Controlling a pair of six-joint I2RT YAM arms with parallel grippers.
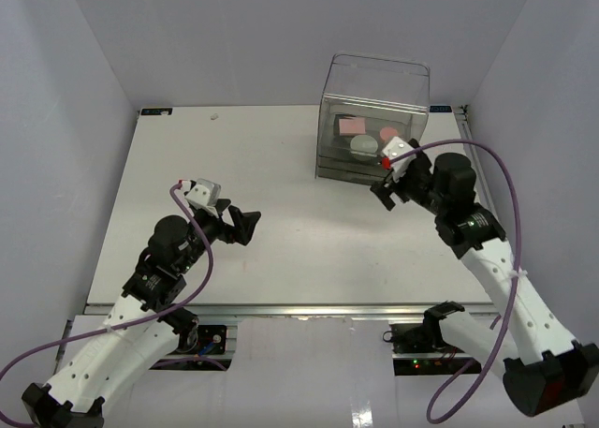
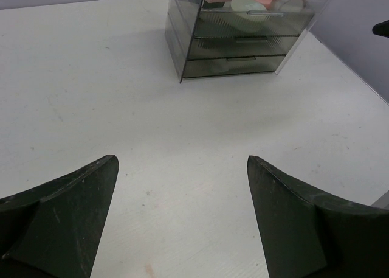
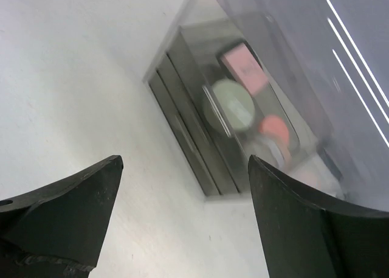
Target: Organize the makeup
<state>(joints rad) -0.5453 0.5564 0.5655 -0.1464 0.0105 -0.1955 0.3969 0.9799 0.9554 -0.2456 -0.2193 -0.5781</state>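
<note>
While my left gripper (image 2: 182,162) and right gripper (image 3: 185,159) both stand wide and empty above the table (image 2: 91,77), a pink palette (image 3: 243,65) and pale compact (image 3: 234,104) sit inside the clear box (image 1: 374,77).

Top: we overlook the table (image 1: 262,166).
Left wrist: we face the clear box (image 2: 237,47), well apart.
Right wrist: near that same box.

Your left arm (image 1: 112,342) and right arm (image 1: 524,302) are white with black joints; purple cables (image 1: 205,250) loop behind dark wedge-shaped fingers (image 2: 61,211).
</note>
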